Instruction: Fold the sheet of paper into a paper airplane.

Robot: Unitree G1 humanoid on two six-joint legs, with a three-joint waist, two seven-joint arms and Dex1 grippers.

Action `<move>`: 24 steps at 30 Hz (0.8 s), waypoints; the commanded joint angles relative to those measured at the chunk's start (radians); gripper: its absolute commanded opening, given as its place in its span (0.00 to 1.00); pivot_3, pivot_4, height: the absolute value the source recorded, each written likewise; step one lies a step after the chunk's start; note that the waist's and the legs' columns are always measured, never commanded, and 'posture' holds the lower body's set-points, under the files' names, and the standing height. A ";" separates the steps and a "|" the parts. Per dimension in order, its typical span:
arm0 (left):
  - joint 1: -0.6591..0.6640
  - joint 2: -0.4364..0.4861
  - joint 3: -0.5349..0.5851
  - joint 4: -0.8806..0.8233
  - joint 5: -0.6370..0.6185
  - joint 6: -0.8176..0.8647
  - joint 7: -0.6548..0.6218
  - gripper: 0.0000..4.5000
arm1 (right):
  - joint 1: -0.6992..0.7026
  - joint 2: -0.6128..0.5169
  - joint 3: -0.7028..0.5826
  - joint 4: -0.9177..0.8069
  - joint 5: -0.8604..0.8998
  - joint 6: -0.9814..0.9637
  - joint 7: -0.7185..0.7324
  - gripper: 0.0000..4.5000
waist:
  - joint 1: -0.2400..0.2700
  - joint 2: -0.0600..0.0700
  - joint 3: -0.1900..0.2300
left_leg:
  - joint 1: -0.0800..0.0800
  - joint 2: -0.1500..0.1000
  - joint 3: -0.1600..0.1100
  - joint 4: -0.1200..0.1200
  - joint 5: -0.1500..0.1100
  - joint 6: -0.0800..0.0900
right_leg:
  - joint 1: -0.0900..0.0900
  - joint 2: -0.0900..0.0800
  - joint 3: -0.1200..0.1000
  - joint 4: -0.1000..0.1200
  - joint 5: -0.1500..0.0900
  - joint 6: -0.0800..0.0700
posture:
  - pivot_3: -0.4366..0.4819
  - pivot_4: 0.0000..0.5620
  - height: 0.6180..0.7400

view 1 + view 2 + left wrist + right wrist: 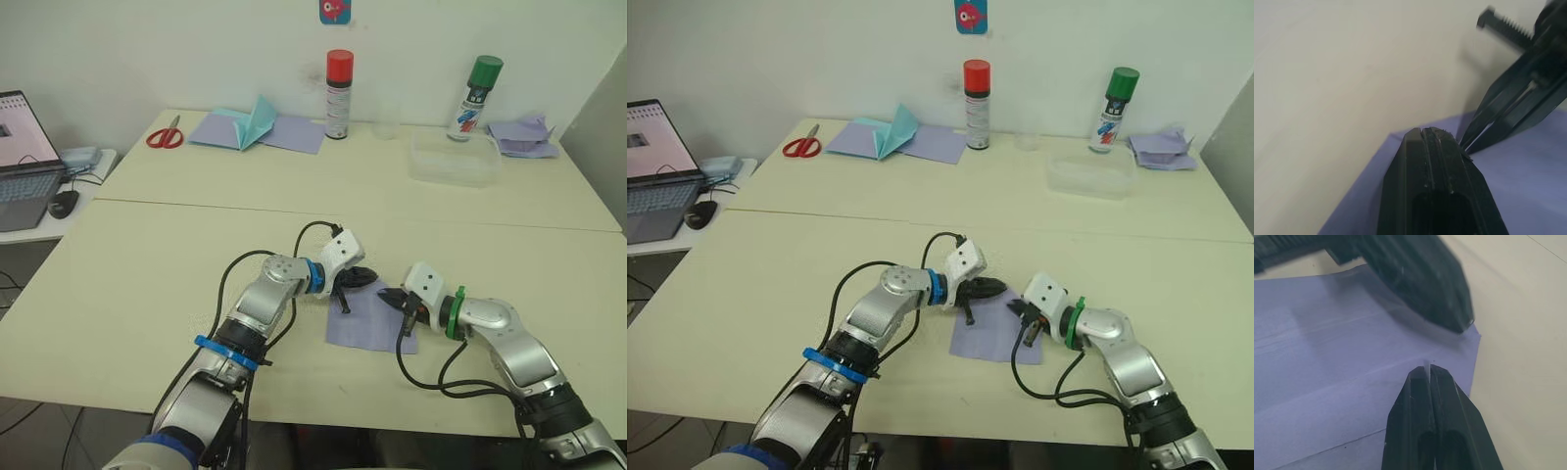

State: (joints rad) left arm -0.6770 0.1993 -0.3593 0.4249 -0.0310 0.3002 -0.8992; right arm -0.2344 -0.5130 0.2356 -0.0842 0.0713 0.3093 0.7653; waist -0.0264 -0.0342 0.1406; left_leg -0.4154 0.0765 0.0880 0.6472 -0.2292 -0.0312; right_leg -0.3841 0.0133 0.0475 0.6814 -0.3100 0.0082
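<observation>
1. The sheet of paper lies flat on the near table, between the two grippers.
2. The left gripper, jaws pressed together, tips over the sheet's far corner.
3. The right gripper, jaws together, tips at the sheet's right edge, close to the left's.

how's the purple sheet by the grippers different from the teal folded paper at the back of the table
The sheet of paper is lavender; the teal folded paper is teal. The sheet lies flat with only lengthwise creases, while the teal paper stands up in a tent shape. The sheet sits on the near table between the left gripper and right gripper; the teal paper rests far back on flat lavender sheets, beside red scissors. Both are thin paper.
</observation>
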 commanded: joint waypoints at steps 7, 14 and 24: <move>-0.064 -0.054 -0.033 0.112 0.058 -0.120 -0.014 0.00 | 0.009 -0.005 0.008 0.004 -0.018 0.002 0.002 0.01 | -0.001 0.000 0.000 | 0.000 0.000 0.000 -0.001 0.000 0.000 | 0.000 0.000 0.000 0.000 0.000 0.000 | 0.48 0.27 1.00; -0.063 -0.046 -0.066 0.150 0.120 -0.139 -0.018 0.00 | 0.027 -0.012 -0.019 -0.033 0.012 0.003 0.016 0.13 | 0.000 0.000 0.000 | 0.000 0.000 0.000 0.000 0.000 0.000 | 0.000 0.000 0.000 0.000 0.000 0.000 | 0.48 0.27 1.00; -0.054 -0.038 -0.076 0.169 0.148 -0.170 -0.031 0.00 | 0.074 -0.075 -0.135 -0.225 0.238 0.207 0.096 0.51 | -0.001 0.000 0.000 | -0.001 0.000 -0.001 0.000 0.000 0.000 | 0.000 0.000 0.001 0.000 0.000 0.000 | 0.48 0.27 1.00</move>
State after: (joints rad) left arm -0.7420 0.1580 -0.4149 0.5700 0.0901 0.1234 -0.9247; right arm -0.1370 -0.5988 0.1414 -0.2871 0.2773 0.5056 0.8826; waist -0.0275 -0.0341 0.1408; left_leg -0.4160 0.0759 0.0865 0.6471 -0.2288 -0.0316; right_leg -0.3837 0.0137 0.0483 0.6814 -0.3100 0.0082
